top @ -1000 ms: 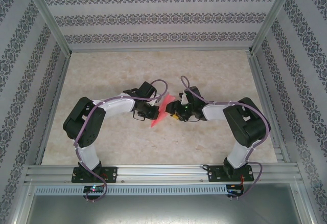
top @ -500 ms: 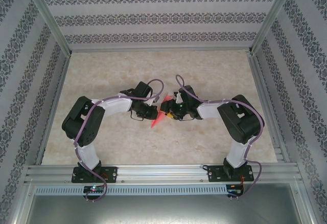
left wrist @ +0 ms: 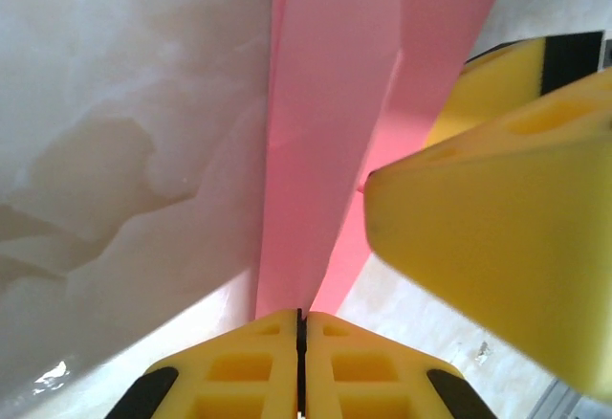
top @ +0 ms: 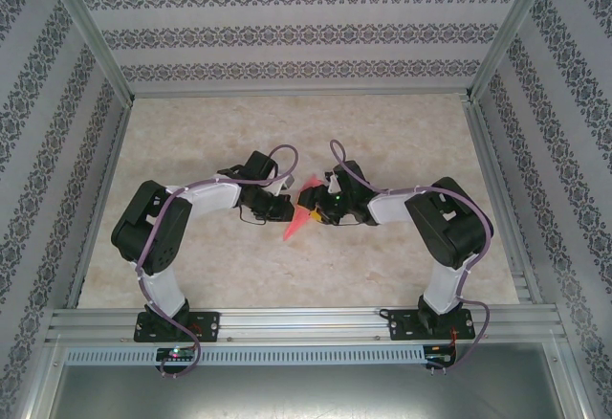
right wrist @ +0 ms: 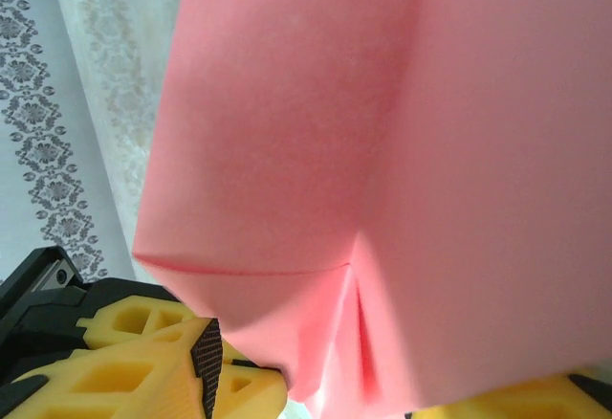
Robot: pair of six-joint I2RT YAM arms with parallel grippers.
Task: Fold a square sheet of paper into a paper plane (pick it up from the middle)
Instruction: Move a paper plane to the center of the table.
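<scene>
The pink-red paper plane (top: 302, 216) hangs above the table between the two grippers, its point toward the near edge. In the left wrist view it is a narrow creased strip (left wrist: 320, 132) rising from my left gripper (left wrist: 299, 316), whose yellow jaws are shut on its folded edge. My left gripper (top: 286, 206) holds it from the left. My right gripper (top: 321, 209) stands against it from the right, jaws apart. Layered pink flaps (right wrist: 382, 151) loom close in the right wrist view, with the right gripper (right wrist: 349, 395) straddling their lower end. One right fingertip (left wrist: 497, 247) shows beside the strip.
The marbled tabletop (top: 210, 142) lies below. Patterned walls (top: 306, 32) and metal frame posts enclose it on three sides. An aluminium rail (top: 306, 323) runs along the near edge, where both arm bases are bolted.
My right gripper has moved left, up against the paper, and now covers more of it. My left gripper, still shut on the paper, has turned slightly.
</scene>
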